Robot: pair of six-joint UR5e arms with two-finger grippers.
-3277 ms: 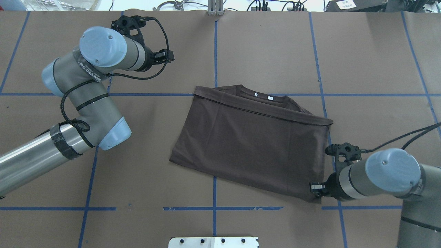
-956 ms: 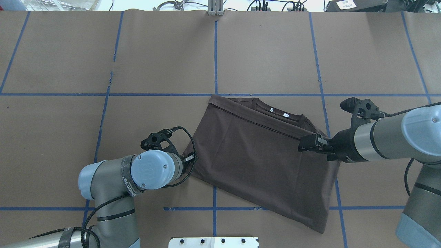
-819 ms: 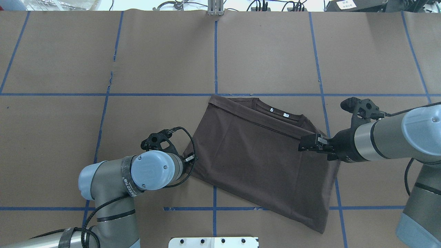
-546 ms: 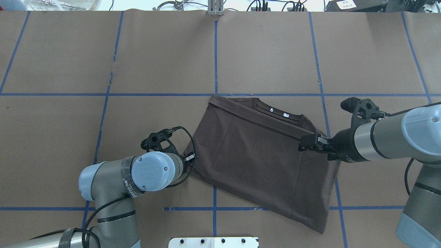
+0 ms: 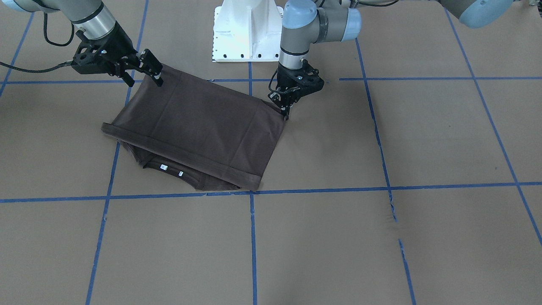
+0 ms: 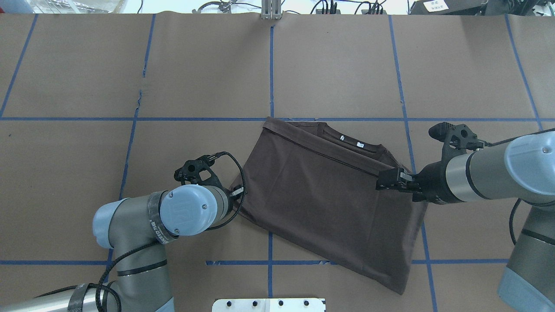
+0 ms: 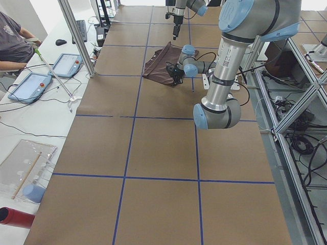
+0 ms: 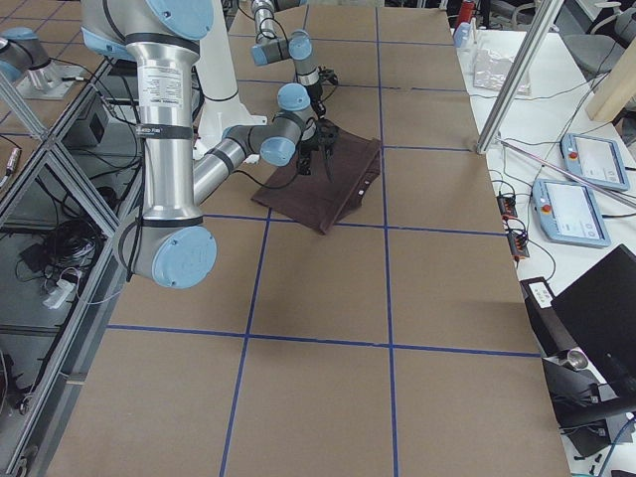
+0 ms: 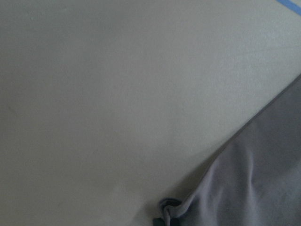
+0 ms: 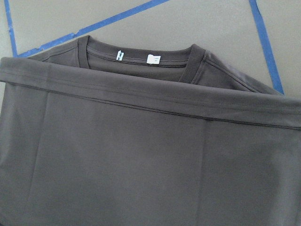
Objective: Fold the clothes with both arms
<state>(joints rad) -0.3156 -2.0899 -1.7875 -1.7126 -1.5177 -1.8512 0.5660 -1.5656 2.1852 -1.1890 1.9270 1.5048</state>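
Overhead exterior shows the paper-covered table [image 6: 338, 65] with its blue tape grid, and the dark brown T-shirt [image 6: 321, 195] lying near the middle of the table's robot-side edge, skewed to the grid. It is folded once, so the hem band [image 6: 321, 149] runs across just below the neck opening, which points to the far edge. The left arm [image 6: 190, 212] bends down at the shirt's left corner, and the right arm [image 6: 477, 173] reaches in high over its right side edge. The left gripper [image 5: 285, 111] looks pinched down on that corner; the left wrist view shows a small bunch of cloth [image 9: 171, 209] gathered there. The right gripper [image 5: 145, 83] appears to have its jaws parted, both fingertips up in the air, clear of the cloth. I judge the shirt light, limp and easily stretched. Pulled by one corner it will skew and wrinkle rather than slide whole, so matching corners or the doubled hem band are the best holds, taken through both layers. The ribbed collar [image 10: 196, 63] and white neck tags [image 10: 153, 59] lie flat.
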